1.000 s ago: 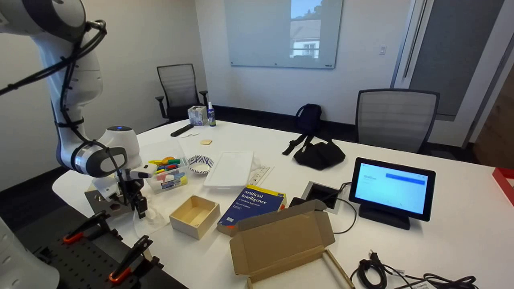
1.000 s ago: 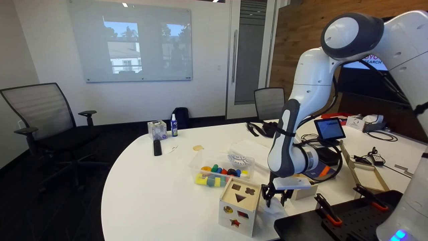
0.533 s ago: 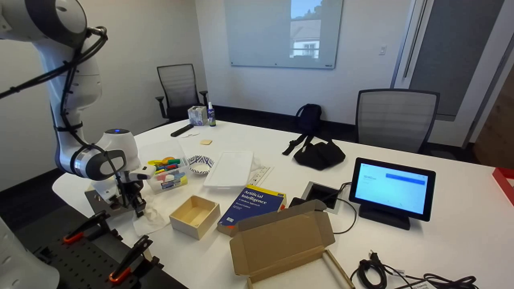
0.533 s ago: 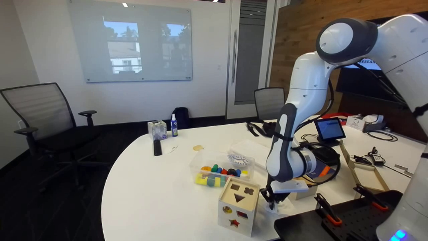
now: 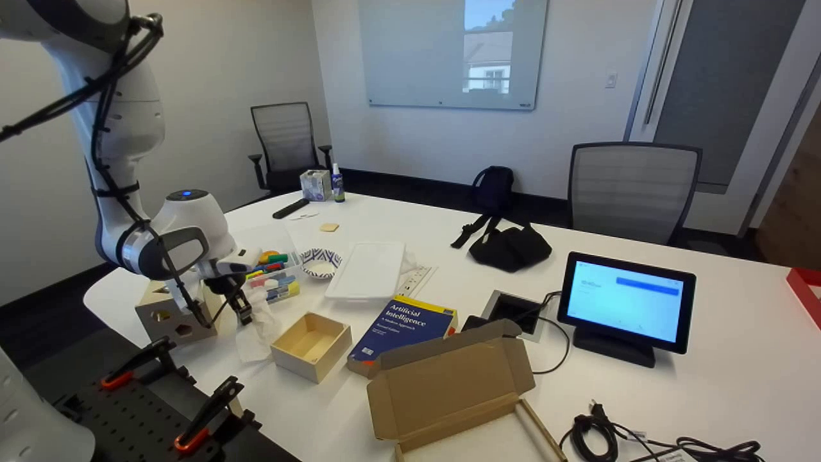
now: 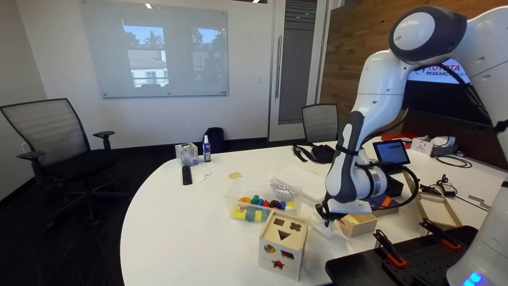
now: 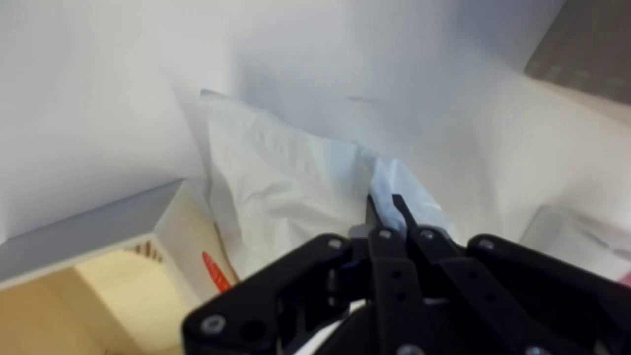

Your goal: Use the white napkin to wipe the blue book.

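Note:
My gripper (image 7: pixel 386 201) is shut on a fold of the white napkin (image 7: pixel 281 182), which bunches up between the fingertips. In both exterior views the napkin (image 5: pixel 256 343) hangs crumpled below the gripper (image 5: pixel 244 316), beside the small wooden tray; whether its lower edge touches the table I cannot tell. The blue book (image 5: pixel 404 328) lies flat with its cover up, past the wooden tray from the gripper. In an exterior view the arm partly hides the blue book (image 6: pixel 383 201). The wrist view does not show the book.
The open wooden tray (image 5: pixel 312 346) stands between gripper and book. A wooden shape-sorter cube (image 6: pixel 283 246) and a clear bin of coloured blocks (image 6: pixel 262 210) are close to the gripper. An open cardboard box (image 5: pixel 449 378) leans against the book's near edge. Clamps (image 5: pixel 205 417) rise from the black base plate.
The gripper first lowered and closed on the napkin. It has since risen and moved toward the wooden tray, pulling the napkin up with it. The book has not moved.

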Robot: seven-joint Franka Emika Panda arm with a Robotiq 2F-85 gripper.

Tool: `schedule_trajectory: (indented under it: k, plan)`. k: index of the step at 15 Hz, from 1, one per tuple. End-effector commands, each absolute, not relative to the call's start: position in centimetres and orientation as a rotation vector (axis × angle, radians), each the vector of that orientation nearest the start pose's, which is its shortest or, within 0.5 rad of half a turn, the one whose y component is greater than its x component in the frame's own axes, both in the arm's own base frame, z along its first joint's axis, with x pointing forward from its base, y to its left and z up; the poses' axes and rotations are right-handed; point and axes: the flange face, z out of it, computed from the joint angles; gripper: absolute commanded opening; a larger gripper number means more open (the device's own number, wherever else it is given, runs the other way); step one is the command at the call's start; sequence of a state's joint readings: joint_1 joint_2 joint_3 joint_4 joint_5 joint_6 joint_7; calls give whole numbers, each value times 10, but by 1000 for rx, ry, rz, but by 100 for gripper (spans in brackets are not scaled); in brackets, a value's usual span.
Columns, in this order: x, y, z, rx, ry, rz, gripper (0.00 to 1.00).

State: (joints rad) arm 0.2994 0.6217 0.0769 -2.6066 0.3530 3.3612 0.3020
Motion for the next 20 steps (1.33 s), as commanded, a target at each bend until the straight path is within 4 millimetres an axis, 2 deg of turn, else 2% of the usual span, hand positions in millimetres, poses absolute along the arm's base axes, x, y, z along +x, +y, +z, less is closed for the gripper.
schedule_trajectory:
  k: [1,5,7,9,14,18,20]
  plan:
    - [383,82,125,-3003,522,-340,0]
    - [411,28,181,-2963,615,-475,0]
    - [427,-6,194,-2962,661,-498,0]
    - [439,-45,189,-2984,695,-480,0]
    - [461,-119,172,-3033,702,-434,0]
    - [477,-154,149,-3021,716,-396,0]
    - [485,-171,127,-3020,722,-361,0]
